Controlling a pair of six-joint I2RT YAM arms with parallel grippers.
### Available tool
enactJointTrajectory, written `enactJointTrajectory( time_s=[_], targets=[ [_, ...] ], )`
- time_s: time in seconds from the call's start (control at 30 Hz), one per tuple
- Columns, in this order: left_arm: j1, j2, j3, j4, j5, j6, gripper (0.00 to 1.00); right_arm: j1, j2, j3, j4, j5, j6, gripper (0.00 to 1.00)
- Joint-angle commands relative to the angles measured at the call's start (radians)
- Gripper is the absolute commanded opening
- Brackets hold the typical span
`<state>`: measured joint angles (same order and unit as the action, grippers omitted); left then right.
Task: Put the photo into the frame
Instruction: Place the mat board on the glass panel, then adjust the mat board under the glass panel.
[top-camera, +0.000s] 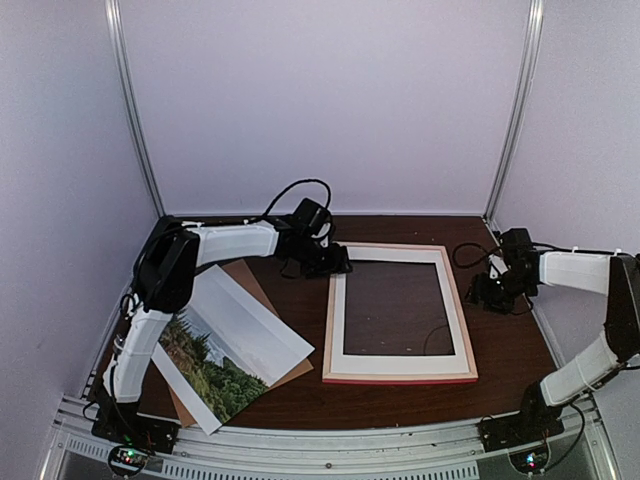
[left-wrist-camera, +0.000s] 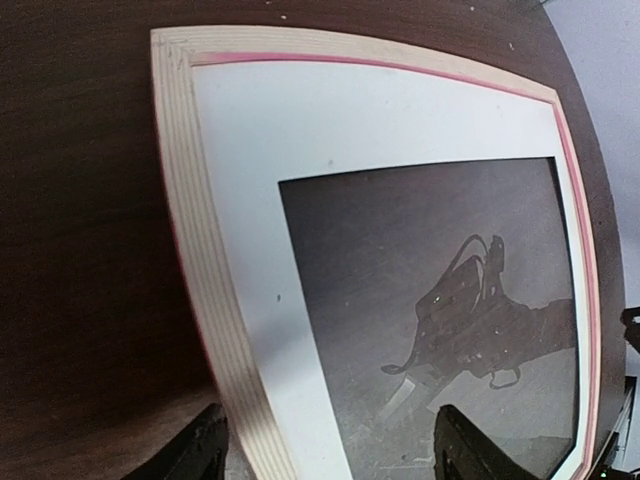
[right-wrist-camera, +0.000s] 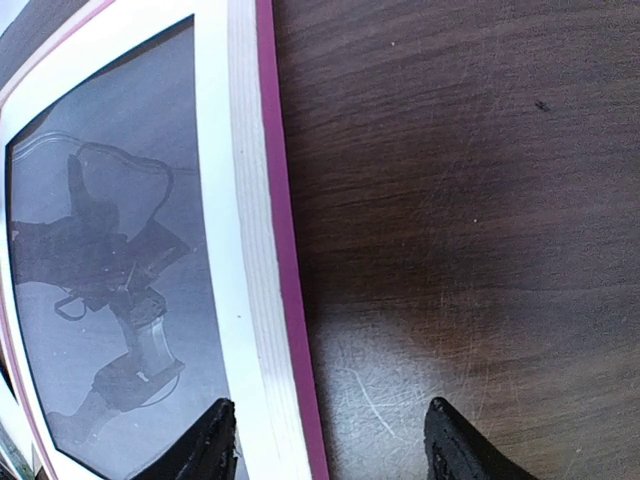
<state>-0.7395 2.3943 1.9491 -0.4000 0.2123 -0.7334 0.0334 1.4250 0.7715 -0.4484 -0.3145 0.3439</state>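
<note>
One frame (top-camera: 400, 378) lies flat mid-worktop (top-camera: 505, 350), holding one white mat (top-camera: 400, 358). One photo (top-camera: 228, 350) lies at its 8 o'clock, on one brown board (top-camera: 252, 276). Left jaws hang released over the frame's 11 o'clock corner, right jaws released at its 2 o'clock edge.

Top cam: high, behind the arm bases (top-camera: 128, 452), faces forward and down, far enough to take in the whole table (top-camera: 400, 405) and walls (top-camera: 320, 100). Left wrist cam: close, steep down on one frame (left-wrist-camera: 190, 200) corner. Right wrist cam: close, down on the frame's right rail and dark table. All three share the frame.
</note>
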Motion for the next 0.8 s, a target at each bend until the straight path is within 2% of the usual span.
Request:
enactJointTrajectory(
  time_s=[0.0,0.3,0.4,0.6,0.77],
  targets=[
    [0.005,-0.133,-0.078,0.023,-0.079,0.072,0.71,0.017,-0.058,-0.004,0.004,0.005,-0.003,0.64],
    [0.006,-0.351,-0.289,0.06,-0.241,0.198,0.75,0.078,-0.073,0.023,0.01,0.015,-0.009,0.65],
    [0.006,-0.416,-0.34,0.053,-0.279,0.233,0.77,0.11,-0.051,0.059,0.023,0.026,-0.011,0.69],
    [0.016,-0.52,-0.416,-0.007,-0.352,0.27,0.87,0.202,0.045,0.179,0.068,0.043,-0.015,0.76],
    [0.054,-0.585,-0.478,-0.038,-0.354,0.276,0.96,0.286,0.204,0.346,0.09,0.045,-0.021,0.8]
  ],
)
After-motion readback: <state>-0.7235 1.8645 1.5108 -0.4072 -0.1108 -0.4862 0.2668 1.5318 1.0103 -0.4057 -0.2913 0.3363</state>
